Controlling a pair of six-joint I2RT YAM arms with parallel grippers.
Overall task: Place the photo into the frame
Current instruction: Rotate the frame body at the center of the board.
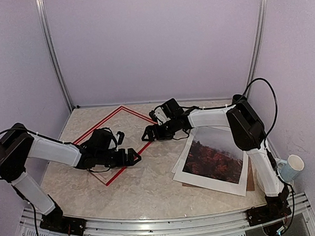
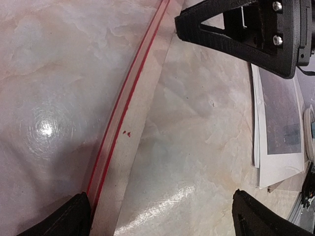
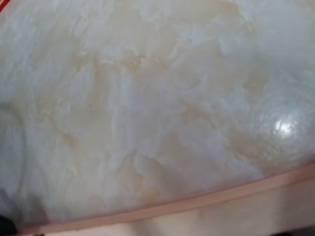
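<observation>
The left claw [image 1: 132,157] has its jaws wide apart, a red rail of the frame [image 1: 102,122] running between them. The right claw [image 1: 148,133], also spread and empty, hovers just past that rail, with the photo [image 1: 212,156] lying flat off to its right side.

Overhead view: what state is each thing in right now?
frame: lying flat on the table, no photo in it.
photo: lying flat, face up, on other sheets, outside the frame.
left gripper: open, empty.
right gripper: open, empty.
</observation>
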